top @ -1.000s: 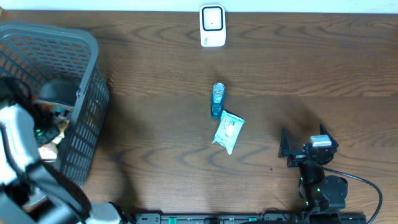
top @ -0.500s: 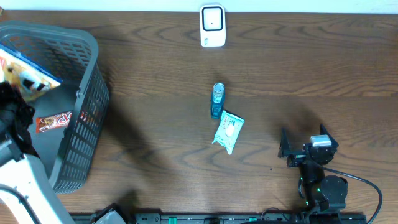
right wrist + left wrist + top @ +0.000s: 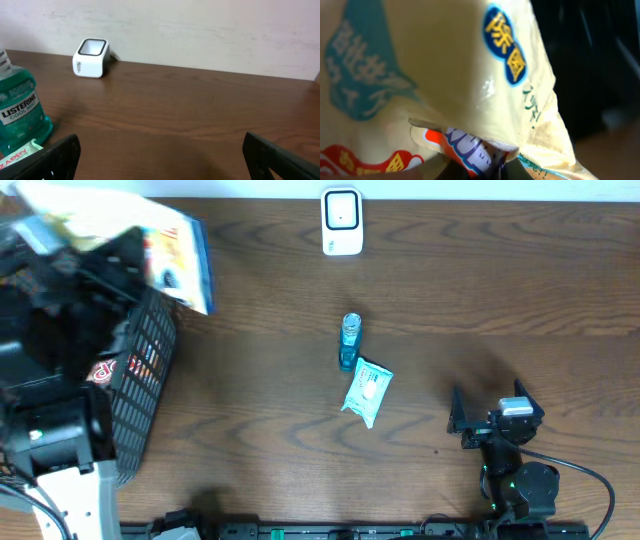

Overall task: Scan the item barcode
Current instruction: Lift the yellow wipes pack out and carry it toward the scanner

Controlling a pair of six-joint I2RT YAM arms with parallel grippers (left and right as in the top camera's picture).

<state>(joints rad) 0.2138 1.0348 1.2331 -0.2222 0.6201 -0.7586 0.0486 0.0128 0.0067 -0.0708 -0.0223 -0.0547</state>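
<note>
Your left claw point(image 3: 475, 167) pinches the snack bag point(image 3: 150, 235) aloft above the basket point(image 3: 140, 380); your right claw point(image 3: 488, 415) gapes idle. The slick film could slip free before reaching the scanner point(image 3: 341, 220).

Mouthwash bottle point(image 3: 349, 340) mid-table point(image 3: 500, 300), wipes packet point(image 3: 366, 391) just beside; grey basket point(image 3: 145, 380) far left.

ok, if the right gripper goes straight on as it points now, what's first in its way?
The right gripper has a free path, it seems: only bare table up to the wall, depth unclear. Scanner and Listerine bottle sit off left.
</note>
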